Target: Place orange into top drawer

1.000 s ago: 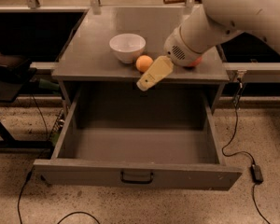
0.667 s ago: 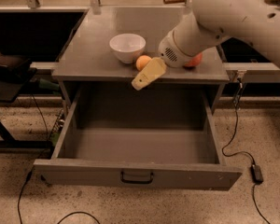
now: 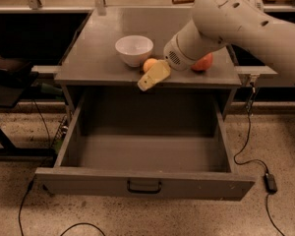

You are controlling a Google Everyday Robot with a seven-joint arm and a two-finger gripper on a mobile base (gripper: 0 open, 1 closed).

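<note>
- Here, the robot's claw (image 3: 152, 77) hangs over the front edge of the grey bench (image 3: 98, 58), just beside the orange (image 3: 149, 64) and on its near side. Whether the claw is open or closed cannot be told from this angle, and it does not appear to hold the fruit.
- The orange sits on the bench top, close to the front lip, between the white bowl (image 3: 133, 49) and the arm's wrist. The top drawer (image 3: 147, 154) stands pulled out below.
- Likely risk: the orange is round and near the edge, so a glancing touch from the claw could roll it off. It might then miss the drawer or bounce out onto the floor.
- Second risk: the bowl lies just beside the orange, so a wide or off-centre approach could shove the bowl or pin the fruit against it.
- Third risk: the reddish-pink fruit (image 3: 203, 63) rests close behind the wrist. A sweep of the arm could knock it, or it could be taken by mistake.
- The count: one orange, one reddish-pink fruit, one white bowl, one open drawer with one dark handle (image 3: 144, 186), one arm, one claw.
</note>
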